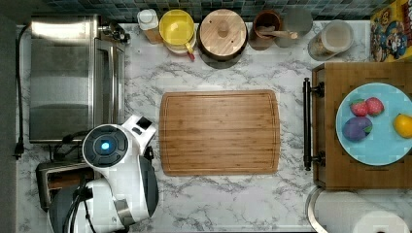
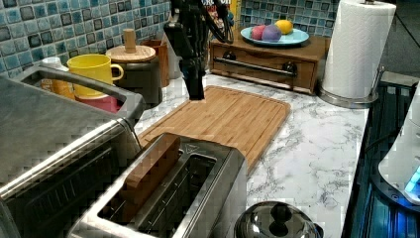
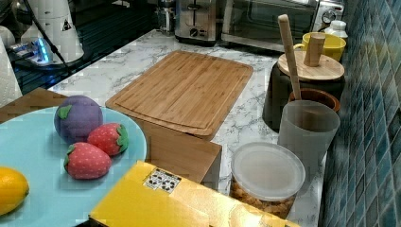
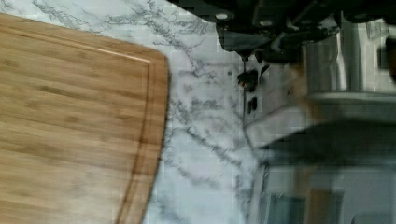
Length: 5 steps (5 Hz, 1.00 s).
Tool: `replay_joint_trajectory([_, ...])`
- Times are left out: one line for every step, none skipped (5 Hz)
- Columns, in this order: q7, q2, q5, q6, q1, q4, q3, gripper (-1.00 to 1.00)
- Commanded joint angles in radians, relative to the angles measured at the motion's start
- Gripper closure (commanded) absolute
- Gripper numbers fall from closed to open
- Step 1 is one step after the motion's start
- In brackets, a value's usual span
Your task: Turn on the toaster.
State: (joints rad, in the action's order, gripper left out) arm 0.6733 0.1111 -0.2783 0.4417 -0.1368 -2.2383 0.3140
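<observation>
The toaster (image 2: 198, 183) stands closest in the left view, a brushed-steel box with two long slots and a brown slice (image 2: 148, 168) standing in one of them. In the top view the toaster (image 1: 56, 177) sits at the lower left, partly under my arm. It is also seen end-on in the right view, the toaster (image 3: 196, 21) showing its knob. My gripper (image 2: 194, 91) hangs pointing down over the counter just beside the cutting board (image 2: 223, 119), close to the toaster. The toaster's steel side (image 4: 327, 140) appears blurred in the wrist view.
A large steel toaster oven (image 1: 73, 77) stands beside the toaster. A round steel kettle (image 2: 277, 223) sits in front of the toaster. Jars, a yellow mug (image 1: 176, 26) and a lidded pot line the tiled back wall. A paper towel roll (image 2: 356, 49) and a fruit plate (image 1: 376, 124) stand at the other end.
</observation>
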Motion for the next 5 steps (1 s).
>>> replay_joint_trajectory([0.053, 0.113, -0.095, 0.103, -0.077, -0.158, 0.040, 1.00])
replay_joint_trajectory([0.029, 0.092, -0.073, 0.091, -0.092, -0.151, 0.042, 1.00])
replay_joint_trajectory([0.074, 0.140, -0.173, 0.174, -0.102, -0.212, 0.034, 1.00])
replay_joint_trajectory([0.050, 0.137, -0.184, 0.207, -0.097, -0.209, 0.039, 1.00])
replay_joint_trajectory([0.013, 0.087, -0.130, 0.190, -0.083, -0.172, 0.051, 1.00])
